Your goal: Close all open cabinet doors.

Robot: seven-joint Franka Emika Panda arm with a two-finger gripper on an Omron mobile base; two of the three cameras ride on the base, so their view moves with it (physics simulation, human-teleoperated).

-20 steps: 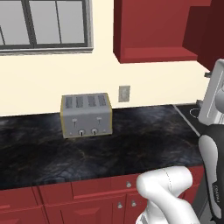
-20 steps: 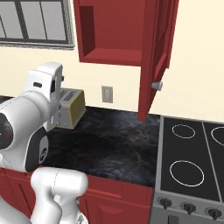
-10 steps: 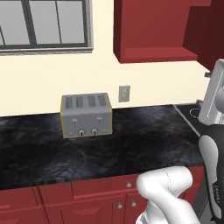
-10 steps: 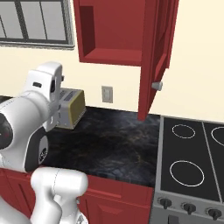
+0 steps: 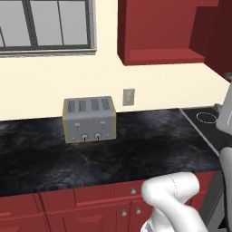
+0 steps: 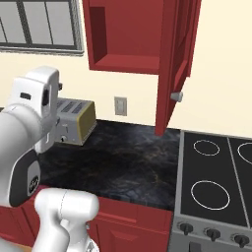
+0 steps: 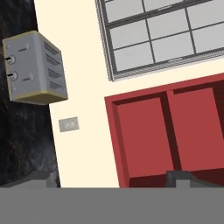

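Note:
A dark-red wall cabinet (image 6: 129,34) hangs open above the counter. Its cabinet door (image 6: 173,64) is swung out toward me, almost edge-on, with a small silver knob (image 6: 176,96) near its lower corner. From the left base view the open cabinet (image 5: 158,31) sits at the top and the door (image 5: 218,38) is a dark panel at the right edge. The hand view is rolled sideways and looks into the cabinet's red interior (image 7: 168,131), well away from it. My gripper (image 7: 110,180) is open with nothing between its fingertips (image 7: 178,177).
A silver four-slot toaster (image 5: 89,118) stands on the black counter (image 5: 136,154) below a grey-framed window (image 5: 45,25). A wall outlet (image 5: 128,96) is beside it. A stove (image 6: 216,182) lies at the right. Red base cabinets (image 5: 90,204) run along the counter's front.

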